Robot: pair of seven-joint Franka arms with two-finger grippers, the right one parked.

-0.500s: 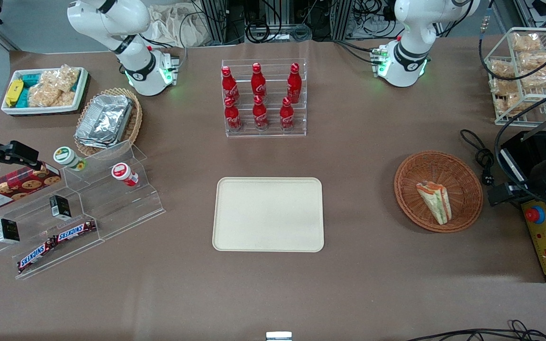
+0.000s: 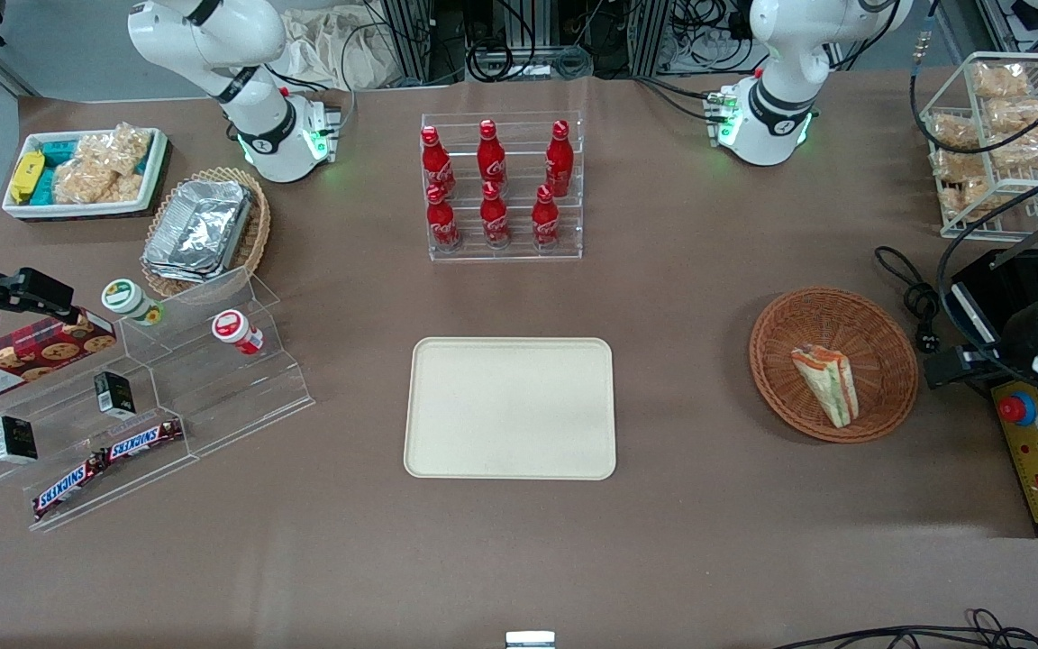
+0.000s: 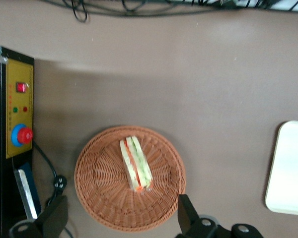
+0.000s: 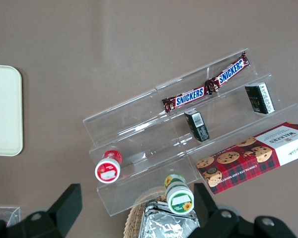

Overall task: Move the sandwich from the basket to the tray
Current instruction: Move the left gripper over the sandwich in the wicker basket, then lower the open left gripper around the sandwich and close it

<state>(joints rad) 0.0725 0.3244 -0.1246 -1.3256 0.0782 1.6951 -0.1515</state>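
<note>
On the brown worktop [image 2: 708, 559], six red cola bottles [image 2: 494, 185] stand in a clear rack at twelve o'clock. At nine o'clock a clear stepped stand [image 2: 159, 406] carries two Snickers bars [image 2: 109, 464], small dark boxes [image 2: 112, 394] and two capped jars [image 2: 235, 331]. A yellow control box [image 2: 1037, 460] lies at three o'clock.

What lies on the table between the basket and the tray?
Nothing: in the front view only bare brown table separates the basket holding the sandwich from the tray. The open gripper hangs above the basket.

the gripper [image 3: 120, 218] has edged nearer the basket [image 2: 833, 364], fingers spread.
</note>
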